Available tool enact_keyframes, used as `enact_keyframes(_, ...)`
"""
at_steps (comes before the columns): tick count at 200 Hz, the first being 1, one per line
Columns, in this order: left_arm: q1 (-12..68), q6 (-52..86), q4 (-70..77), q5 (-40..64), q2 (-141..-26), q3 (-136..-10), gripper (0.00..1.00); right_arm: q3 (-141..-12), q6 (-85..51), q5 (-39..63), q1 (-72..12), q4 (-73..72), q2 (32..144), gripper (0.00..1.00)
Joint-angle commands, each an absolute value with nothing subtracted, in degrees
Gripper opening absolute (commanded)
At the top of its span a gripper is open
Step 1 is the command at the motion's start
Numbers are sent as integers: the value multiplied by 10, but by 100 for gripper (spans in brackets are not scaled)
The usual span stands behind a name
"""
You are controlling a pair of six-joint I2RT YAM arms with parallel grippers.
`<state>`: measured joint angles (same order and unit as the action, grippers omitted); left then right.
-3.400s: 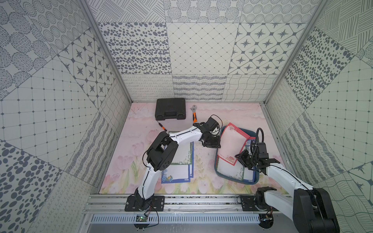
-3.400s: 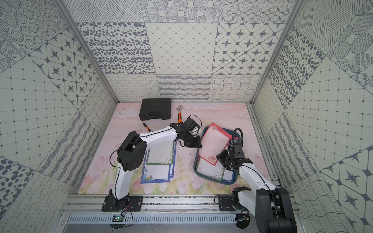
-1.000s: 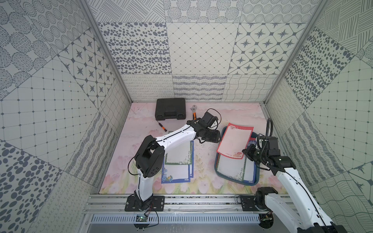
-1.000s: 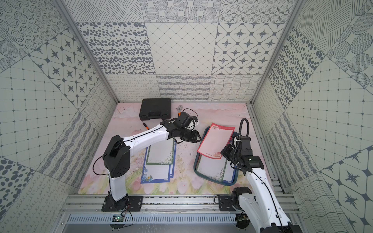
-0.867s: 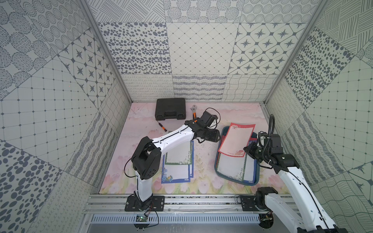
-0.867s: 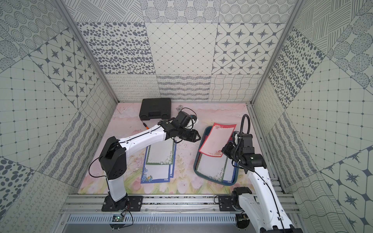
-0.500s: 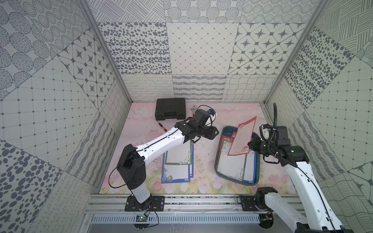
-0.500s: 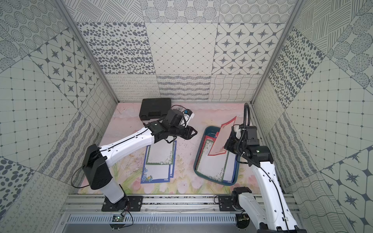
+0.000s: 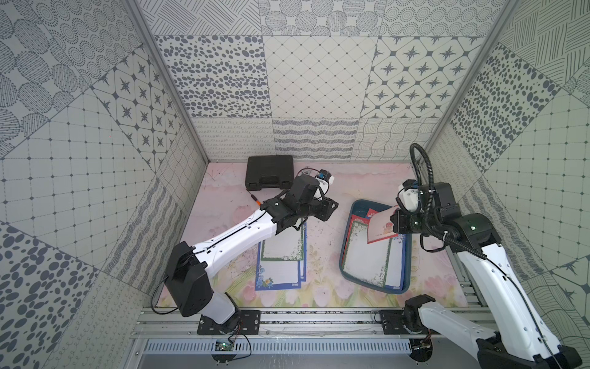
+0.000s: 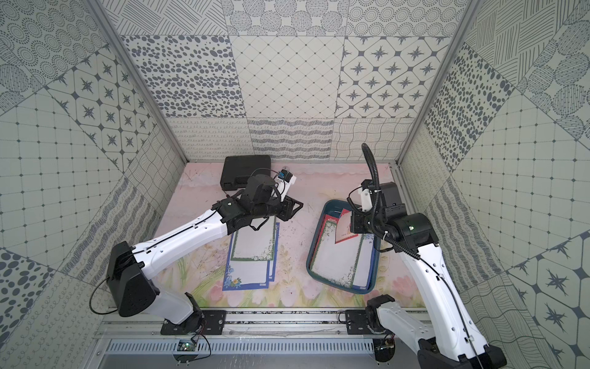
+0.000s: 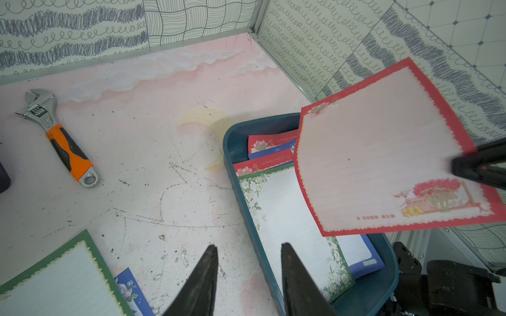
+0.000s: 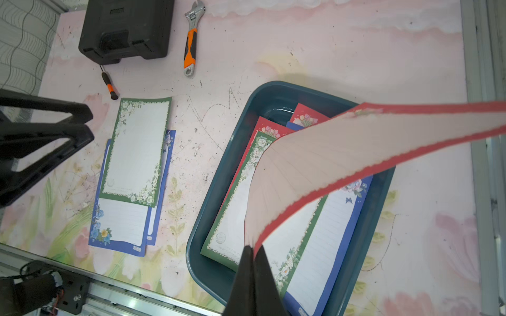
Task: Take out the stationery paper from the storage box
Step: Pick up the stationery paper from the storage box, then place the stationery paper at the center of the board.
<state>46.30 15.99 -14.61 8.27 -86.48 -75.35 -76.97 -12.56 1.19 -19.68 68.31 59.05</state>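
Observation:
The storage box (image 9: 346, 246) is a teal tray at the mat's right, seen in both top views (image 10: 314, 246). My right gripper (image 12: 253, 247) is shut on the corner of a red-bordered stationery paper sheet (image 12: 328, 153), which hangs curled in the air above the box (image 12: 219, 175). In the box lie a green-bordered sheet (image 12: 238, 213), a blue-bordered one (image 12: 328, 232) and red ones at its far end. My left gripper (image 11: 249, 247) is open and empty, above the mat beside the box's wall (image 11: 232, 136). The lifted sheet (image 11: 383, 169) floats apart from it.
A green-bordered sheet over blue-bordered ones (image 9: 281, 252) lies on the mat left of the box. A black case (image 9: 269, 172) stands at the back, with an orange-handled wrench (image 12: 190, 46) and a small screwdriver (image 12: 108, 82) near it. Patterned walls close in on three sides.
My right arm has risen and carried the red-bordered sheet up off the box, the sheet now tilting on edge. My left arm has lifted and drawn back from the sheet.

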Motion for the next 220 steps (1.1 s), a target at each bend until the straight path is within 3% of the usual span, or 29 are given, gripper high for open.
enact_keyframes(1,447,185,-93,69,-841,-731,40,-804,-65,-73,-248,703,620,0)
enact_keyframes(120,418,236,-37,9,-692,-567,48,-967,39,-239,-483,786,742,0)
enact_keyframes(162,404,200,-20,-25,-624,-522,55,-995,27,-155,-489,717,731,0)
enact_keyframes(220,391,154,46,47,-567,-481,69,-865,18,-46,-489,475,609,0)
